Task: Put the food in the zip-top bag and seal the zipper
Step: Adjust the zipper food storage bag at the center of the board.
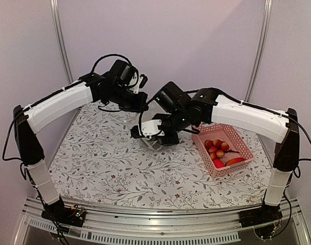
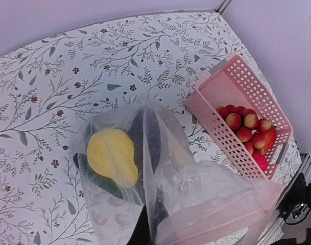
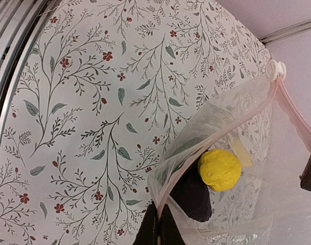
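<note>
zip-top bag (image 2: 196, 194) 1 | pink basket (image 2: 232, 76) 1 | yellow piece (image 2: 112, 155) 1 | dark green piece (image 3: 193, 196) 1 | cherry tomatoes (image 2: 243, 134) about 10

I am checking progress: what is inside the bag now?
Inside the bag, a yellow piece and a dark piece show through the plastic. The wrinkled folds near the cameras hide the rest, so more pieces cannot be ruled out.

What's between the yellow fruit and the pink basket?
In the left wrist view: a dark piece inside the clear bag beside the yellow fruit, then a bare strip of tablecloth before the pink basket.
</note>
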You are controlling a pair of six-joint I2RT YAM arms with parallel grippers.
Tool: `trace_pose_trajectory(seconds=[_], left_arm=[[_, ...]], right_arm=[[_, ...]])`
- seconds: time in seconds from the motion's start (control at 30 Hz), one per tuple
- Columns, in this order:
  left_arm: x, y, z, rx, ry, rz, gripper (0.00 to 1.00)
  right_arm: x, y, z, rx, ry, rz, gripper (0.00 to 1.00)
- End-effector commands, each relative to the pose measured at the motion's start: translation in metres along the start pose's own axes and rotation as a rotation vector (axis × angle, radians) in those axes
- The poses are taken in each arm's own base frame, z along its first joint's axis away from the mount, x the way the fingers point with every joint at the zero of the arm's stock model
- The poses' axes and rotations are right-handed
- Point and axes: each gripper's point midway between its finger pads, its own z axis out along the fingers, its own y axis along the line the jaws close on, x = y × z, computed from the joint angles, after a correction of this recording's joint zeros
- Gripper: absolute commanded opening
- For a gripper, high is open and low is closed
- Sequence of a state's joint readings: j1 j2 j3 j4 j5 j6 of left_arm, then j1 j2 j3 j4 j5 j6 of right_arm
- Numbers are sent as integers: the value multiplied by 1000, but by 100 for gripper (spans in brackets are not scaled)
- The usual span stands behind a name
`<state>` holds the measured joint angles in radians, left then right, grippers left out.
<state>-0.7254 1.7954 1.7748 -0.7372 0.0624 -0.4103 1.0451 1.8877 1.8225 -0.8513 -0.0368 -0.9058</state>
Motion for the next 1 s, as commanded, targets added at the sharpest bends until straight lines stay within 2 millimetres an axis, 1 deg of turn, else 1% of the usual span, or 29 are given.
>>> trace_pose_trajectory(seconds=[0.0, 0.03, 0.07, 0.1, 0.17, 0.37, 0.43, 0.47, 0.53, 0.6, 0.63, 0.67, 0.7, 0.77, 0.8, 0.87, 0.93, 0.97], left_arm=[[-12, 35, -49, -211, -14, 94, 0], [-15, 38, -57, -226, -21, 103, 0], [-17, 38, -61, -226, -24, 110, 0], [-17, 38, -62, -219, -25, 112, 0], [-16, 33, -59, -190, -19, 108, 0], [-6, 40, -41, -212, 21, 58, 0], [-5, 39, -39, -204, 22, 48, 0], [-6, 38, -40, -196, 18, 44, 0], [-6, 34, -38, -175, 15, 42, 0], [-7, 31, -37, -158, 13, 39, 0], [-6, 30, -36, -152, 16, 38, 0], [-6, 30, -35, -148, 19, 39, 0], [-6, 29, -34, -145, 20, 38, 0], [-5, 30, -33, -147, 24, 41, 0], [-5, 30, -33, -148, 25, 41, 0], [-4, 30, -33, -151, 27, 45, 0], [-3, 31, -34, -152, 31, 49, 0], [-3, 31, -35, -153, 28, 50, 0]], right_arm=[[-30, -21, -59, 107, -112, -84, 0], [-32, -22, -67, 116, -125, -106, 0], [-33, -21, -71, 118, -136, -121, 0], [-34, -21, -78, 126, -149, -142, 0], [-33, -20, -81, 122, -162, -153, 0], [-14, -9, -56, 44, -126, -113, 1], [-11, -5, -55, 21, -121, -103, 5], [-12, -3, -58, 16, -128, -101, 10], [-16, 0, -66, 0, -154, -95, 18], [-23, 2, -81, -6, -196, -90, 29], [-26, 3, -89, -5, -212, -85, 33], [-28, 5, -96, -9, -227, -76, 36], [-30, 6, -107, -4, -243, -74, 37], [-30, 8, -121, -5, -259, -47, 40], [-28, 9, -131, -1, -268, -34, 40], [-18, 10, -141, -7, -272, 8, 41], [1, 8, -152, -11, -274, 73, 41], [17, 8, -152, -17, -258, 115, 41]])
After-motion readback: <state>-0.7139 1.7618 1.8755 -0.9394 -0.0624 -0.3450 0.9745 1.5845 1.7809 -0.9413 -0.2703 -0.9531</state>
